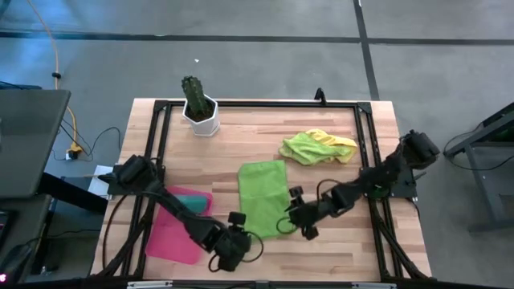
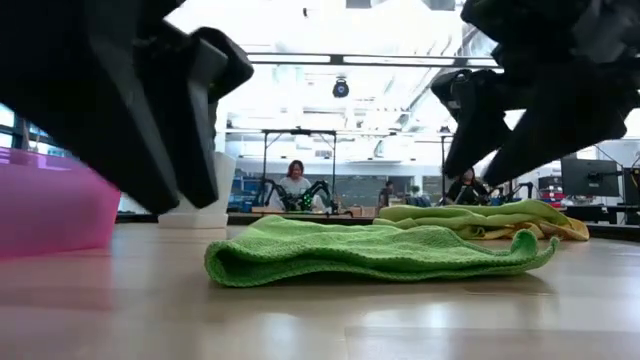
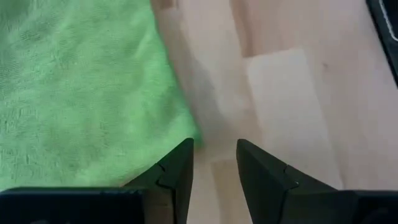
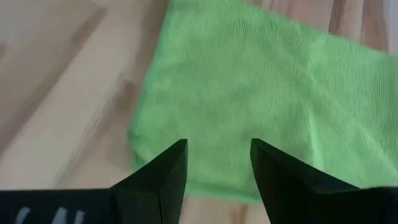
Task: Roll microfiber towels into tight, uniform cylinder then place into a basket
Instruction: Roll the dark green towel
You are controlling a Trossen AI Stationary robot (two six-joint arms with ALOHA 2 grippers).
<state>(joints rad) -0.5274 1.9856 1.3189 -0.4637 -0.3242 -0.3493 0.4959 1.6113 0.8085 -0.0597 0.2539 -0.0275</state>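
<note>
The green towel (image 1: 263, 198) lies flat mid-tabletop (image 1: 337, 249), unrolled. The left claw (image 3: 213, 163) and right claw (image 4: 217, 163) hover at its near corners, both parted and empty, likely set to start the roll. The pink basket (image 1: 173, 241) waits just left, a teal towel (image 1: 191, 198) inside.

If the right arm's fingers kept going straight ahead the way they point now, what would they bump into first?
Most likely the green towel. In the right wrist view the right gripper stands open, empty, aimed at the towel's edge lying flat on the table. Nothing shows between them, though depth is hard to judge.
</note>
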